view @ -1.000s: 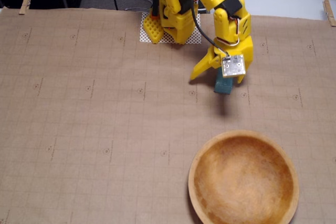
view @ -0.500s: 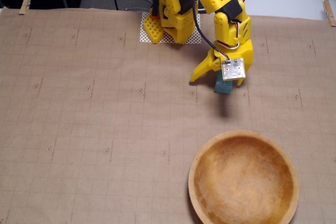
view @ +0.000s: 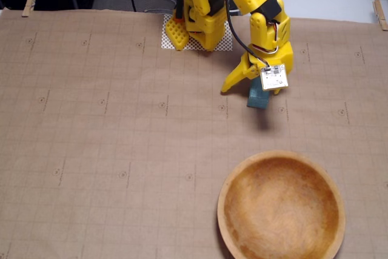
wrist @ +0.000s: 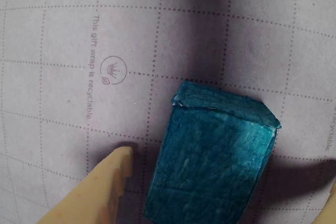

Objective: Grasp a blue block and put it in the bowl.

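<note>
Paper [view: 91,150]: gridded brown wrap is covering the whole table, clipped at the far corners; it is giving a flat bed, but a dragged block could be catching on it.
Bowl [view: 233,168]: sitting empty at the near right in the fixed view, well apart from the block; its near rim is running off the picture's bottom edge. The wrist view is not showing it at all.
Arm [view: 209,4]: its upper part is being cut off by the top of the fixed view, so its reach toward the bowl is hard to judge.
Gripper [view: 259,91]: spread, straddling the block with nothing clamped yet. In the wrist view one finger [wrist: 94,192] is lying just beside the block's left face with a gap showing; the other is barely peeking in at the right edge.
Block [wrist: 210,161]: resting on the paper between the jaws, turned at a slant to them in the wrist view.
Risk: because of that slant, closing jaws are likely to be meeting corners rather than flat faces, so the block may be twisting or squirting out.
Hidden: the block's near end is being cropped in the wrist view, and the camera board [view: 274,77] is covering its top in the fixed view.
</note>
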